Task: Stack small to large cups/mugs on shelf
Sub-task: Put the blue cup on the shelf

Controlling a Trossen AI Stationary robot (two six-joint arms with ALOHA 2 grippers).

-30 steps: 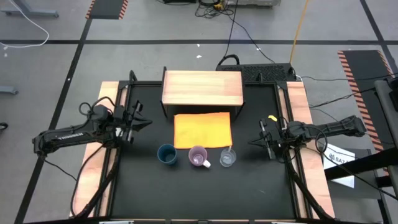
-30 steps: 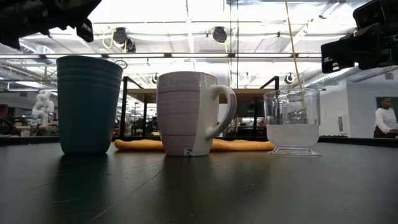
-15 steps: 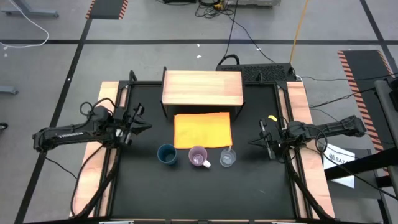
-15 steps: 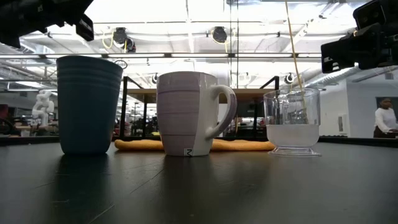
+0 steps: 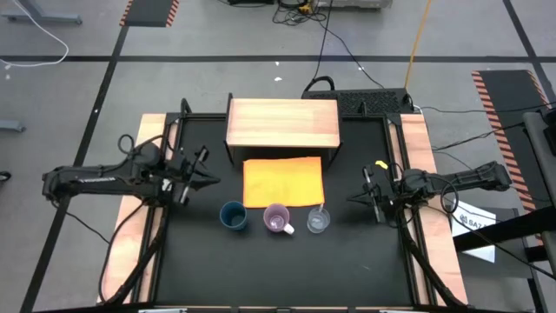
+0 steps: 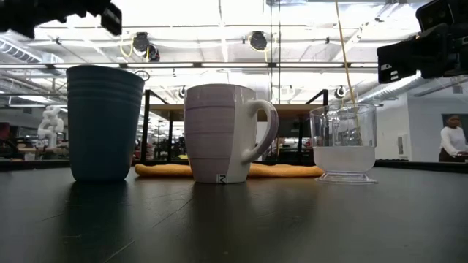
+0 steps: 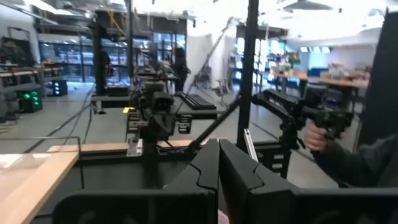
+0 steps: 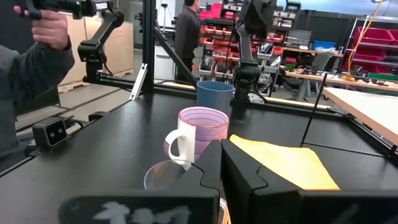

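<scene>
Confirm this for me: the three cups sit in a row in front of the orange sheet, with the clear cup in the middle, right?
Not quite: the lilac mug is in the middle, as the high view shows. The clear cup is on the right arm's side, the dark blue tumbler on the left arm's, all in front of the orange sheet.

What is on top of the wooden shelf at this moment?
Nothing stands on the wooden shelf; its top shows bare wood. The space under the board is hidden from the high view.

We see a black tabletop carrying the wooden shelf at its far edge, a flat orange sheet just before it, and nearer us a row: blue tumbler, lilac mug, clear cup.
</scene>
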